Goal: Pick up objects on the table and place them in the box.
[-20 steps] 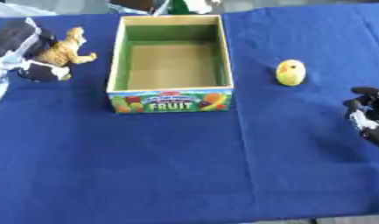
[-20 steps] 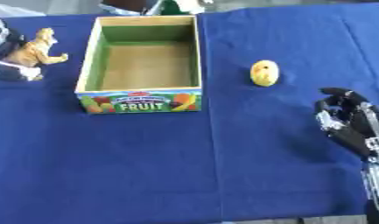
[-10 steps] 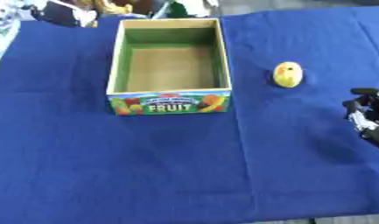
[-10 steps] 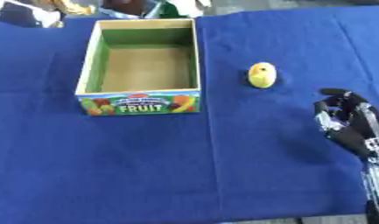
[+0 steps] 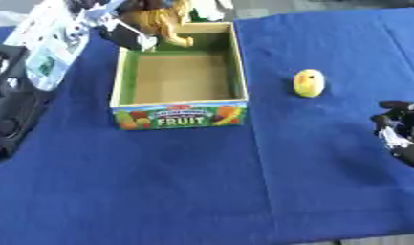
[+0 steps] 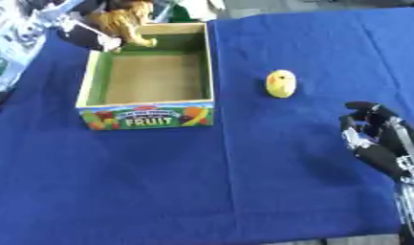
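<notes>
An open cardboard box (image 5: 179, 118) with "FRUIT" on its front stands left of the middle on the blue cloth, and its inside looks bare. A tan toy animal (image 5: 159, 19) hangs over the box's far left corner. My left hand (image 5: 126, 34) is shut on it from the left. A small yellow rounded toy (image 6: 281, 83) lies on the cloth to the right of the box. Low at the right edge, apart from the yellow toy, my right hand (image 6: 373, 139) rests with fingers up and relaxed, holding nothing.
The blue cloth (image 5: 201, 191) covers the table. My left arm, silver and black (image 5: 42, 52), runs along the left edge beside the box. Blurred objects show beyond the table's far edge.
My left hand has carried the tan toy animal from the cloth left of the box, up past the far left, to above the box's far left corner. The right hand has stayed put.
</notes>
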You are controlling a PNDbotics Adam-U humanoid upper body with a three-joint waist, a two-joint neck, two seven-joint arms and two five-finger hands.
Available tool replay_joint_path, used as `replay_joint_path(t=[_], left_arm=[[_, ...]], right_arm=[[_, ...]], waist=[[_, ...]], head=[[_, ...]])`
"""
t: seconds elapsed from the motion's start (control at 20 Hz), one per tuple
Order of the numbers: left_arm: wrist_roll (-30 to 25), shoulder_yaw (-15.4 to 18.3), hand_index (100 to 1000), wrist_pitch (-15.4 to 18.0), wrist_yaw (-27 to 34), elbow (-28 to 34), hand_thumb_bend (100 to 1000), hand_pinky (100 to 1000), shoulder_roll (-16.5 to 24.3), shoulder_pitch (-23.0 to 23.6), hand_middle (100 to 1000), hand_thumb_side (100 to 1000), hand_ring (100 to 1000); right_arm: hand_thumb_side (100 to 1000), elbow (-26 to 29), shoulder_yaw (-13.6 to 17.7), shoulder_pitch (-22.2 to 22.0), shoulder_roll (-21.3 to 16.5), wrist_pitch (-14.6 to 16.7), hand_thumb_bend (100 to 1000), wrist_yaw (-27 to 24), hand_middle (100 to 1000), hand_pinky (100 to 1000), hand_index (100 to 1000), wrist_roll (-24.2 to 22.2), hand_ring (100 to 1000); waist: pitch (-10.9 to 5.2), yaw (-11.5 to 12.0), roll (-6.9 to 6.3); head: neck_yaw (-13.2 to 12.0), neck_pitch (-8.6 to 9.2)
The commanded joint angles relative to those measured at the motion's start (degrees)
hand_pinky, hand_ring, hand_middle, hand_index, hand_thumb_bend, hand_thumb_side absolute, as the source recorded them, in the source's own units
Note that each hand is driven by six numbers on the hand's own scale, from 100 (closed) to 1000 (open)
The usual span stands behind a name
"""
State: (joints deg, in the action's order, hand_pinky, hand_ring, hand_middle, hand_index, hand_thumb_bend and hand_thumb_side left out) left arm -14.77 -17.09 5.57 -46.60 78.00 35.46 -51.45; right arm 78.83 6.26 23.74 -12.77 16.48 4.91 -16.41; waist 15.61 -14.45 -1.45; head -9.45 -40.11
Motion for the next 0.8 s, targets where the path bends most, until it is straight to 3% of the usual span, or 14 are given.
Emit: replay_joint_path(t=[0.05, 0.3, 0.6, 0.8], left_arm=[[-0.6, -0.7, 325, 1.3, -1.4, -1.3, 447, 488, -0.5, -0.8, 187, 199, 270], [-2.4, -1.2, 374, 2.5, -1.0, -4.2, 516, 513, -2.1, 0.3, 241, 201, 322], [-4.1, -1.4, 510, 3.5, -0.8, -6.2, 631, 571, -2.7, 1.4, 401, 204, 457], [-5.2, -0.9, 640, 3.9, -0.2, -6.1, 822, 615, -2.6, 2.0, 511, 200, 535]], right_arm=[[268, 1.1, -0.2, 0.9, -0.5, 0.1, 111, -0.2, 508, 552, 756, -0.6, 692], [273, 1.2, -0.3, 0.9, -0.3, 0.1, 111, -0.3, 509, 552, 746, -0.9, 692], [275, 1.2, -0.3, 0.9, -0.3, 0.1, 109, -0.2, 509, 552, 738, -0.9, 692], [281, 1.2, -0.2, 0.8, -0.4, 0.0, 108, -0.2, 509, 552, 737, -0.8, 692]], waist=[[-0.87, -0.3, -0.01], [-0.63, -0.7, -0.28], [-0.43, -0.9, -0.47], [-0.4, -0.9, -0.57]], head=[[0.0, 0.89], [0.2, 1.19], [0.3, 1.47], [0.4, 1.49]])
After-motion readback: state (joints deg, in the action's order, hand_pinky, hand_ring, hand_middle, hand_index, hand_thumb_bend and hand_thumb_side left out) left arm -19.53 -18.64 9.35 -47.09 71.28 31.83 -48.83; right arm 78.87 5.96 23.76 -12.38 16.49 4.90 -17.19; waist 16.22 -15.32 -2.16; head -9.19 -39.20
